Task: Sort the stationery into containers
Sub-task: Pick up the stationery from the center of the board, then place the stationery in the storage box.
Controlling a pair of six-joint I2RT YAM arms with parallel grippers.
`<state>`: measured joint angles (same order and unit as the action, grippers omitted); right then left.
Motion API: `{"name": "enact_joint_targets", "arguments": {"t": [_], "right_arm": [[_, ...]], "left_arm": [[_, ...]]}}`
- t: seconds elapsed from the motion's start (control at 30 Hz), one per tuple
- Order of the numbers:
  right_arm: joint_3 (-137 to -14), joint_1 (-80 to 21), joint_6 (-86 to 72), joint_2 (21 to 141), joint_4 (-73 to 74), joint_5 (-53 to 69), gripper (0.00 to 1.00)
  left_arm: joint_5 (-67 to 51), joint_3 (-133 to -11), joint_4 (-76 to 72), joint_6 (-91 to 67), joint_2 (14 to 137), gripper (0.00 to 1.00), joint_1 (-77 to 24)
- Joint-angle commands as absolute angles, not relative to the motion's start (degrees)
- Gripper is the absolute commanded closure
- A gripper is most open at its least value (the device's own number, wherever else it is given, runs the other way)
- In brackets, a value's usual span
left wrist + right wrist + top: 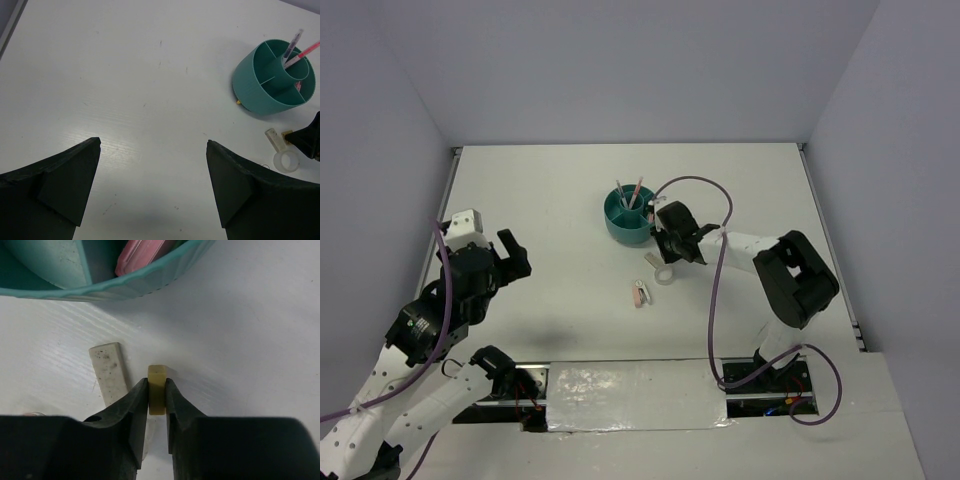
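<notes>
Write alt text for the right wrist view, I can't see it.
The right claw pinches a small yellowish rectangular piece on the white table. A flat off-white strip lies just beside it, and the round teal plastic organiser, holding a pink item, curves across the top.

Left arm (420,330): folded at the near left — left gripper (152,170) raised, jaws spread wide.
Right arm (790,275): extended toward centre, right gripper (157,395) low — fingers pinched a small yellowish piece (157,376).

White table (550,200) stretching between pale grey walls (620,70), a glossy wrinkled strip (635,395), perhaps tape, lying along its near edge, faint specks (160,64) dotting it
</notes>
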<state>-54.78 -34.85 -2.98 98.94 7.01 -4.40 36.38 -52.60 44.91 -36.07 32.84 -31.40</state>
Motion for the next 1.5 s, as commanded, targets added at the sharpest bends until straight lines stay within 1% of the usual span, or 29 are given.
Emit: {"name": "enact_joint_targets", "arguments": {"t": [0.0, 0.03, 0.07, 0.17, 0.27, 0.33, 0.43, 0.57, 0.6, 0.67, 0.7, 0.73, 0.8, 0.83, 0.93, 1.27, 1.47], "right_arm": [[-56.7, -35.1, -2.6, 98.8, 4.9, -6.5, 0.76], [-56.3, -35.0, -2.6, 97.6, 4.4, -7.2, 0.86], [-55.6, -35.0, -3.0, 96.9, 3.7, -8.0, 0.91], [-54.8, -35.0, -3.3, 93.7, 3.8, -10.2, 0.93], [-54.5, -34.9, -3.0, 88.9, 4.9, -11.1, 0.93], [-55.3, -33.8, -2.5, 85.5, 5.5, -10.6, 0.93], [-57.6, -30.7, -0.5, 84.6, 5.5, -7.8, 0.93], [-68.0, -25.9, 4.6, 89.7, 6.5, -1.9, 0.94], [-70.2, -23.9, 5.2, 92.5, 6.6, 2.9, 0.94], [-76.7, -22.5, 8.1, 95.7, 7.3, 7.7, 0.94], [-78.7, -22.2, 9.6, 98.5, 7.2, 14.3, 0.93], [-82.5, -21.5, 11.1, 99.9, 7.3, 17.3, 0.93], [-87.0, -21.1, 13.6, 104.9, 10.4, 21.1, 0.93], [-91.3, -20.7, 14.1, 106.3, 11.5, 23.1, 0.93], [-96.2, -19.9, 13.7, 110.5, 12.3, 25.0, 0.92], [-103.1, -18.7, 11.0, 120.3, 11.7, 36.3, 0.89], [-101.3, -18.7, 10.2, 121.6, 10.0, 38.4, 0.85]], "left_arm": [[35.8, -52.2, 42.5, -34.7, 32.4, 0.01, -31.1], [35.7, -52.2, 42.5, -34.7, 32.5, 0.01, -31.1], [35.6, -52.2, 42.5, -34.6, 32.4, 0.01, -31.1], [35.6, -52.2, 42.5, -34.6, 32.3, 0.01, -31.1], [35.7, -52.2, 42.4, -34.6, 32.3, 0.01, -31.1], [35.7, -52.2, 42.3, -34.6, 32.3, 0.01, -31.1], [35.5, -52.1, 42.1, -34.6, 32.4, 0.01, -31.1], [36.1, -52.2, 42.5, -34.8, 32.8, 0.01, -31.1], [36.2, -52.1, 42.5, -34.8, 32.8, 0.01, -31.1], [36.0, -52.1, 42.3, -34.7, 32.3, 0.01, -31.1], [35.9, -51.9, 42.0, -34.5, 32.3, 0.01, -31.1], [35.7, -51.9, 41.8, -34.4, 31.7, 0.01, -31.1], [35.6, -51.8, 41.6, -34.3, 31.4, 0.01, -31.1], [35.6, -51.7, 41.5, -34.3, 31.3, 0.01, -31.0], [35.6, -51.7, 41.4, -34.2, 31.3, 0.01, -31.0], [35.1, -51.8, 41.4, -33.8, 32.3, 0.01, -31.0], [34.9, -51.7, 41.3, -33.7, 31.7, 0.01, -31.0]]}}
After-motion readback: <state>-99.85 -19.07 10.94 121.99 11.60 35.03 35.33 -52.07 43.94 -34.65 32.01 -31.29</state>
